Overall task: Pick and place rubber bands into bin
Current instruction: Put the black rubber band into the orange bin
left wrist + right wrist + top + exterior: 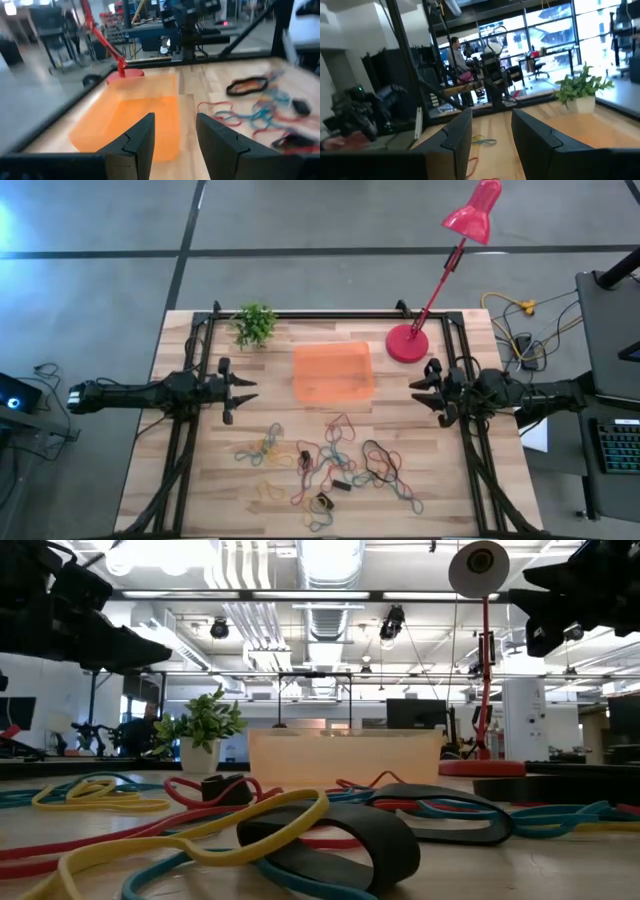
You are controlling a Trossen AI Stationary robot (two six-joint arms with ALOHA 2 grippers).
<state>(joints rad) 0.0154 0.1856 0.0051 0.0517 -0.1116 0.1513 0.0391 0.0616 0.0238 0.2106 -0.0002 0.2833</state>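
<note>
Looks like the very start: nothing picked yet. Left claw (243,390) and right claw (425,391) both hover with fingers apart and empty, flanking the bin (333,373). Rubber bands (330,461) lie scattered on the desk (200,480) just before it. Next calls for descending onto one loop.

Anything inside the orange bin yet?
From the high view the bin looks empty; the rubber bands all lie on the table outside it. In the low view its near wall hides the floor.
</note>
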